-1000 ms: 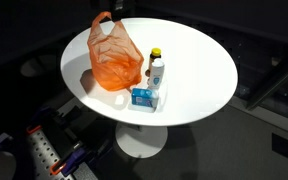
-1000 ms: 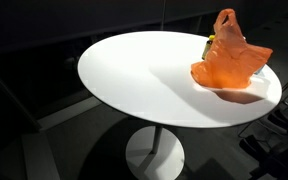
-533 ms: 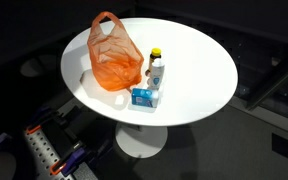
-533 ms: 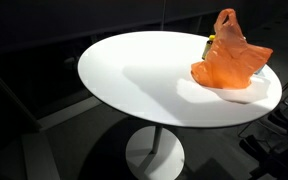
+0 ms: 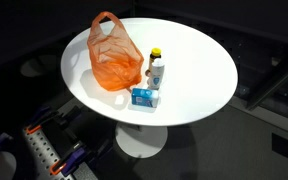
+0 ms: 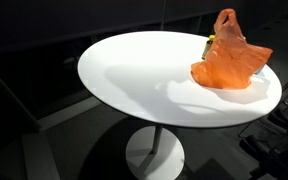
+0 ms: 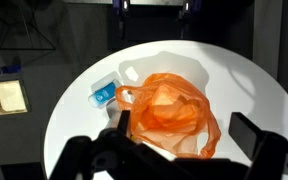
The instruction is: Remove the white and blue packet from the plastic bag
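The orange plastic bag point(image 5: 112, 55) stands on the round white table point(image 5: 204, 60) and also shows in the other exterior view point(image 6: 229, 58). The white and blue packet point(image 5: 144, 96) lies on the table outside the bag, beside its base; in the wrist view the packet point(image 7: 104, 94) is left of the bag point(image 7: 169, 110). My gripper point(image 7: 184, 135) hangs well above the bag, open and empty, its fingers on either side of the bag in the picture. The gripper is out of both exterior views.
A small brown bottle with a yellow cap point(image 5: 155, 68) stands next to the packet and the bag. The floor around the table is dark. Robot base parts point(image 5: 39, 150) sit low beside the table.
The dark tip of the gripper seen above the bag a second ago has left the top of the exterior view. Bag, packet and bottle have not moved.
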Motion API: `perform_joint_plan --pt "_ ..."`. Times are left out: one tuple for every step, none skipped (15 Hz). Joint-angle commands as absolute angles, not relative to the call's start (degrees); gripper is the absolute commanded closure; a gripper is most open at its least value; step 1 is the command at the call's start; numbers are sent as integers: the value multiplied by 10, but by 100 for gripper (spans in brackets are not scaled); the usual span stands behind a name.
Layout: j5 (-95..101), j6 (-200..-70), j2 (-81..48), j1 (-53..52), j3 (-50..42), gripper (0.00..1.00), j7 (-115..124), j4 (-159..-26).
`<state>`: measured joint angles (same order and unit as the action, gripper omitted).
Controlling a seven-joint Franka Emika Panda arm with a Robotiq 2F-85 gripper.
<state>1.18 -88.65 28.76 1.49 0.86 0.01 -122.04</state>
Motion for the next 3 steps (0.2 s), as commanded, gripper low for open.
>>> perform_joint_plan --pt "13 -885 287 10 5 0 2 -1219" --pt "13 -885 287 10 5 0 2 -1219" --pt "13 -885 287 10 5 0 2 -1219"
